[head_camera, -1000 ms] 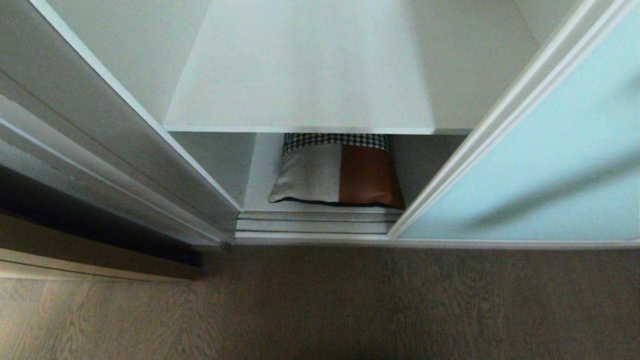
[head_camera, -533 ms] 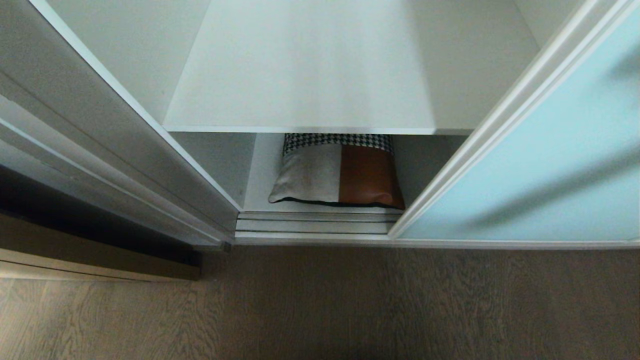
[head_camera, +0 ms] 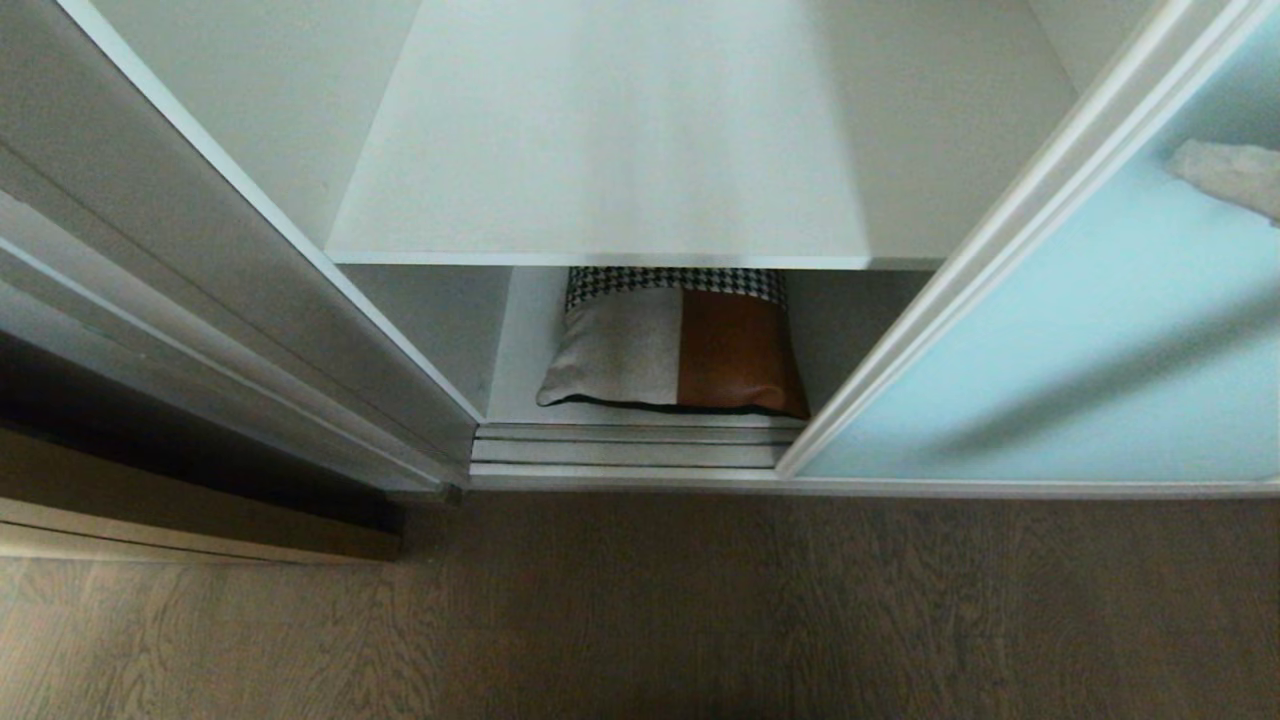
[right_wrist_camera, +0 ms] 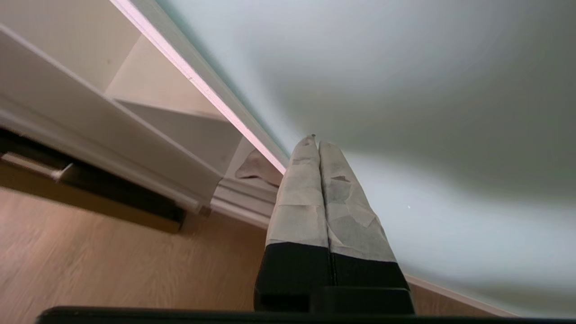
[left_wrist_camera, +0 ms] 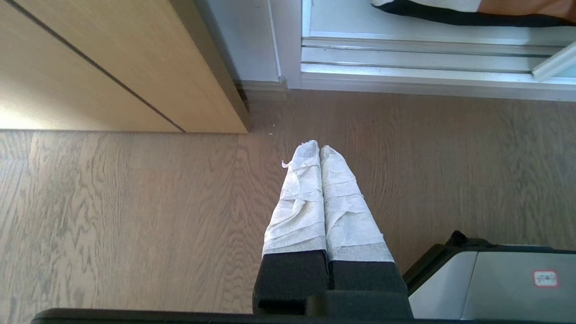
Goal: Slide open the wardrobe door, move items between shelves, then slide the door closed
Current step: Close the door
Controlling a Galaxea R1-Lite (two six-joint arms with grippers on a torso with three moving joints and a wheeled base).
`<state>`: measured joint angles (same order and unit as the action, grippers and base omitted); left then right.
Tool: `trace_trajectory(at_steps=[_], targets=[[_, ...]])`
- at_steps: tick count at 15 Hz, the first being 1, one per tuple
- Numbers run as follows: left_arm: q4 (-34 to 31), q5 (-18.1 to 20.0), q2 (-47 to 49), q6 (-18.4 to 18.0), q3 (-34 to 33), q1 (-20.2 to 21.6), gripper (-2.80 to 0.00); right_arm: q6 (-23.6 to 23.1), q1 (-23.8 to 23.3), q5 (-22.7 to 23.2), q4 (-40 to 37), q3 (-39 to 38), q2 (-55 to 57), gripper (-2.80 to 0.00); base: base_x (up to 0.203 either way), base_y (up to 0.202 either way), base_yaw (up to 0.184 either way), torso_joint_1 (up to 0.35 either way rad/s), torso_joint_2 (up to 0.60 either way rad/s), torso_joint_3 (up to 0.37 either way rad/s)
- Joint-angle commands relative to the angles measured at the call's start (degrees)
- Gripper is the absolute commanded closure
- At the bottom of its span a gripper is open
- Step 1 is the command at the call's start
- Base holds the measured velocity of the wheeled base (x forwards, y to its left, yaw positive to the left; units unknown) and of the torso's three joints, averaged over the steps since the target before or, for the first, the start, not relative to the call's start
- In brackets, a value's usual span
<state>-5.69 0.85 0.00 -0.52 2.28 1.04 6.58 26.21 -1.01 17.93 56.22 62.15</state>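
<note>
Two grippers, both pressed shut and holding nothing. Right gripper [right_wrist_camera: 313, 140], fingers wrapped in pale cloth, points at the sliding wardrobe door [right_wrist_camera: 427, 112], tips close to the frosted glass just beside its silver-white frame edge; cannot tell if they touch. In the head view only the wrapped tip of the right gripper [head_camera: 1225, 172] shows, at the far right edge, in front of the pale-blue sliding wardrobe door [head_camera: 1050, 350].

The door stands partly slid aside, opening to its left. Cushion [head_camera: 675, 345] lies on the bottom board of the wardrobe, under the white shelf [head_camera: 600, 150], well apart from the right gripper, lower and toward the robot's left of it. Houndstooth strip at the back, cream panel left, rust-brown leather right, black piping along the front edge. Cushion's front edge sits just behind the metal floor track [head_camera: 625, 445]. From the right wrist view a corner of the cushion [right_wrist_camera: 256, 167] peeks past the door frame.

Left gripper [left_wrist_camera: 319, 146], same cloth wrap, hangs over the wood floor [left_wrist_camera: 135, 202], near the wardrobe's corner. Track and cushion edge [left_wrist_camera: 450, 15] lie beyond it. A tan wood panel [left_wrist_camera: 90, 67] stands beside it.
</note>
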Motion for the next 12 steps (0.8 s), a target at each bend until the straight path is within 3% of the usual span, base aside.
trace_trajectory(at_steps=[1, 6, 12], targets=[[-0.02, 0.03, 0.09, 0.0, 0.01, 0.02, 0.0, -0.12, 1.28, -1.83, 3.69, 0.48, 4.07, 0.0, 0.0, 0.0, 0.0, 0.0, 0.0, 0.0], [-0.02, 0.02, 0.09, 0.0, 0.01, 0.02, 0.0, -0.08, 2.21, -1.98, 6.73, 1.52, 6.23, 0.0, 0.0, 0.0, 0.0, 0.0, 0.0, 0.0], [-0.02, 0.03, 0.09, 0.0, 0.01, 0.02, 0.0, -0.23, 10.45, -1.93, 5.44, 3.23, 6.93, 0.0, 0.0, 0.0, 0.0, 0.0, 0.0, 0.0]])
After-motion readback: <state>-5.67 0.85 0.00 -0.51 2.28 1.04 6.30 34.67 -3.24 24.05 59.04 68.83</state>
